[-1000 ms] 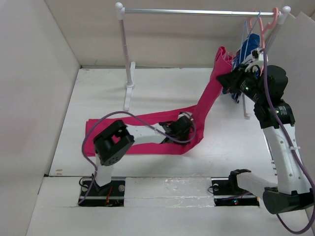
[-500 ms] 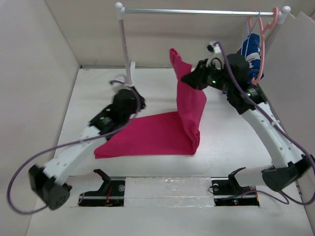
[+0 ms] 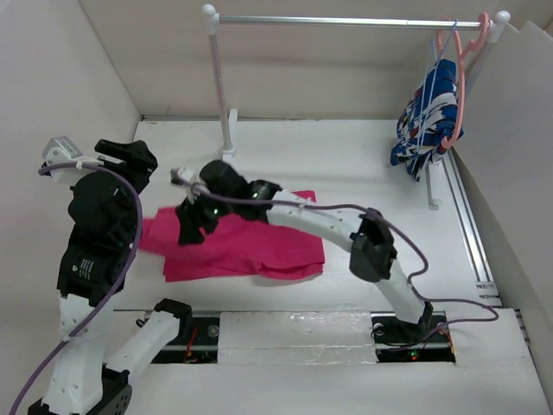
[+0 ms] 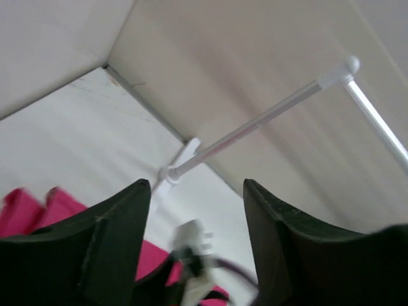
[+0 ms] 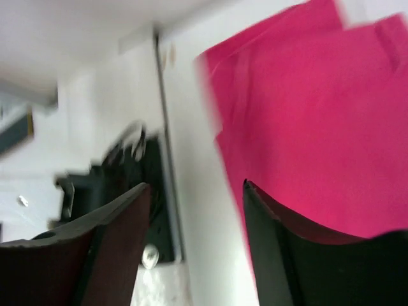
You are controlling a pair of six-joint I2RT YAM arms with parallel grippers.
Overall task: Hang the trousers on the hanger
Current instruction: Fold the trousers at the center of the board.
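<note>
The magenta-pink trousers (image 3: pixel 259 246) lie folded flat on the white table, also filling the right side of the right wrist view (image 5: pixel 306 121). My right gripper (image 3: pixel 188 226) reaches across to their left end and hovers there, open (image 5: pixel 194 185), with nothing between its fingers. My left gripper (image 3: pixel 128 156) is raised at the far left, open (image 4: pixel 196 185) and empty, looking across at the back wall and the clothes rack. The thin light-blue hanger (image 3: pixel 435 62) hangs at the right end of the rail, far from both grippers.
A white clothes rack stands at the back, with its rail (image 3: pixel 346 19) and left post (image 3: pixel 220 86). A salmon-pink hanger (image 3: pixel 460 60) and a blue-and-white garment (image 3: pixel 428 112) hang at its right end. Walls close in on the left, back and right.
The trousers dropped from the right gripper's raised hold and now lie flat. Both grippers opened. The right arm swung left and down over the cloth; the left arm lifted away to the left.
</note>
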